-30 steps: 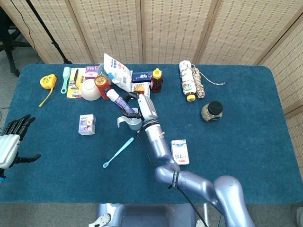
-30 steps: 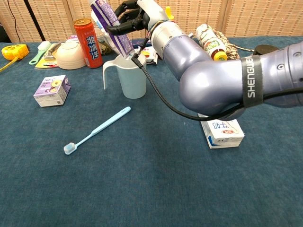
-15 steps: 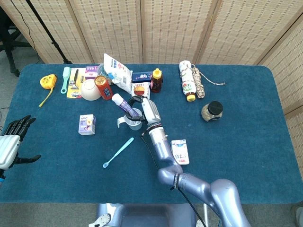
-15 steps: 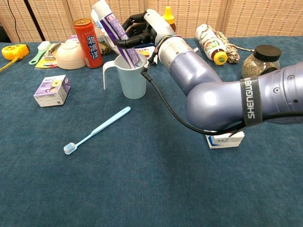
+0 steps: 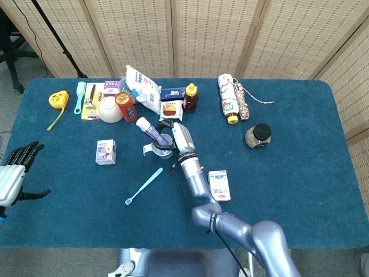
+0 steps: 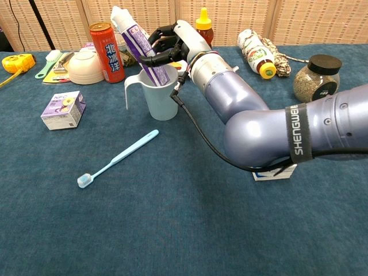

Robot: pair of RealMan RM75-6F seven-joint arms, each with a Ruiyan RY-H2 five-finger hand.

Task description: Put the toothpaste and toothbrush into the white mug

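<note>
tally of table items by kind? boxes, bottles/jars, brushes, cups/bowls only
Boxes: 3, NFC box, carton by the right arm, blue box at the back
Bottles/jars: 3, sauce bottle, lying bottle, lidded jar
Brushes: 2, toothbrush, green brush
Cups/bowls: 2, white mug, bowl
Total: 10

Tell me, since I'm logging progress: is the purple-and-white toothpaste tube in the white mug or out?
In. The purple-and-white toothpaste tube leans with its lower end inside the white mug, cap end up.

Bright, even room light on both my views; shadows soft and short (no glare). Focus sharp throughout; chest view bows slightly at edges.
</note>
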